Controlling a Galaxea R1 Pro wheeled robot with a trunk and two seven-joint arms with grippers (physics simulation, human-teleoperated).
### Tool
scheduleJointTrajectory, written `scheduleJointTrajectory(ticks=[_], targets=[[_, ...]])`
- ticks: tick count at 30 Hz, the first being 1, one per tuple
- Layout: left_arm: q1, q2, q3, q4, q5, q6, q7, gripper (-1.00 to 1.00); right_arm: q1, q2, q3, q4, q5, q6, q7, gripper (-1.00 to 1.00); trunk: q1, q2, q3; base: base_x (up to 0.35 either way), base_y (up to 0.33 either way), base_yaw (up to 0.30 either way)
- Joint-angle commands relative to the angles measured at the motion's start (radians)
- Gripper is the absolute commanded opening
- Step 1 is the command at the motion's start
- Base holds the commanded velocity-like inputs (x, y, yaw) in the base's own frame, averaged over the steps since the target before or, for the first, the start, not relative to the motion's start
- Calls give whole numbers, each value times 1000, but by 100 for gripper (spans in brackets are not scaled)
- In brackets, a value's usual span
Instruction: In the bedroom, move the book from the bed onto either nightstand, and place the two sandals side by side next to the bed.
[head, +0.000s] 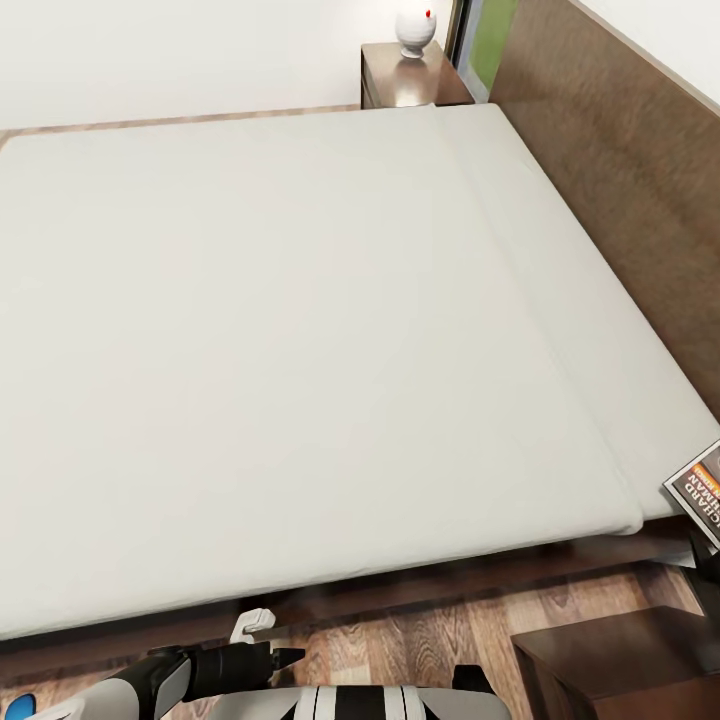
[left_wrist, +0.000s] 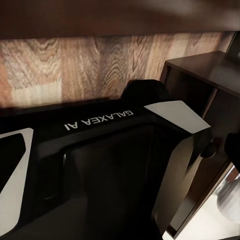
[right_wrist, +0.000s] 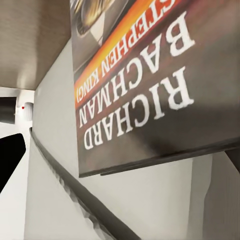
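I see the bed (head: 300, 350) spread wide, its smooth off-white mattress boxed by a dark grained wooden headboard (head: 620, 180). A glossy brown nightstand (head: 410, 75) sits at one o'clock, another nightstand (head: 620, 660) at five. The thin book (head: 700, 490), dark cover with an orange band, overhangs the mattress corner at four o'clock. I cannot tell how either gripper's jaws stand.
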Motion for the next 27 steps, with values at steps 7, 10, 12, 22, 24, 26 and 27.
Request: scheduleJointTrajectory(ticks=[7, 10, 12, 22, 24, 26, 27], targets=[[0, 0, 8, -2, -8, 9, -3, 100, -1, 0, -1, 0, -7, 8, 1, 100, 0, 0, 0, 0, 0, 0], [0, 0, 7, -2, -8, 9, -3, 100, -1, 0, -1, 0, -7, 8, 1, 100, 0, 0, 0, 0, 0, 0], [0, 0, 7, -2, -8, 9, -3, 100, 0, 0, -1, 0, -7, 8, 1, 100, 0, 0, 0, 0, 0, 0], [0, 0, 7, -2, -8, 9, -3, 100, 0, 0, -1, 0, -7, 8, 1, 100, 0, 0, 0, 0, 0, 0], [0, 0, 7, -2, -8, 9, -3, 100, 0, 0, -2, 0, -7, 8, 1, -100, 0, 0, 0, 0, 0, 0], [0, 0, 7, -2, -8, 9, -3, 100, 0, 0, -3, 0, -7, 8, 1, -100, 0, 0, 0, 0, 0, 0], [0, 0, 7, -2, -8, 9, -3, 100, 0, 0, -3, 0, -7, 9, 1, -100, 0, 0, 0, 0, 0, 0]])
